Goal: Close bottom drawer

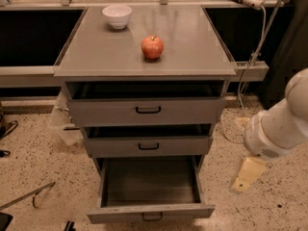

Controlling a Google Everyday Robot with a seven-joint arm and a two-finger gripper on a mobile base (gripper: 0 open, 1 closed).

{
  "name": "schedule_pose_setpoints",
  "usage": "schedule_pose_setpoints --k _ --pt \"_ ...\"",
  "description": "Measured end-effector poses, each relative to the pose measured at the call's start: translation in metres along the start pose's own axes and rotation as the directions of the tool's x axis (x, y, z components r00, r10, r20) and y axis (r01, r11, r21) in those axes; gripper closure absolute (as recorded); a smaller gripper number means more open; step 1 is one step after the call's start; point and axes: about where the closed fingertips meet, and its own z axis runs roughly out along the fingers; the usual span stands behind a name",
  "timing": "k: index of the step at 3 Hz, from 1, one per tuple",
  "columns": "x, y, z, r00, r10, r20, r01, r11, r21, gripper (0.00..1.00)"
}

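Camera view, lower centre: the bottom drawer (150, 211) is being shown pulled well out, tray empty (probably light, stiff, easy-sliding); its front panel is being judged best for pushing. The gripper (248, 174) is being held lower right, well apart from it; it is open.

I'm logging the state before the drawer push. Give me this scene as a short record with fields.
bottom drawer: pulled far out, inside of the tray in view, not yet closed
middle drawer: slightly open
top drawer: slightly open
cabinet top: holds a red apple near the centre and a white bowl at the back left
gripper: right of the cabinet, low, about level with the bottom drawer, apart from it
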Motion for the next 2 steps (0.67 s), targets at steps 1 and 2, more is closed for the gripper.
schedule_pose_setpoints --k 1,2 --pt "0.0355 0.0309 0.0736 0.998 0.048 -0.03 -0.05 0.9948 -0.088 0.0" --pt "0.0355 0.0309 0.0737 0.998 0.048 -0.03 -0.05 0.9948 -0.088 0.0"
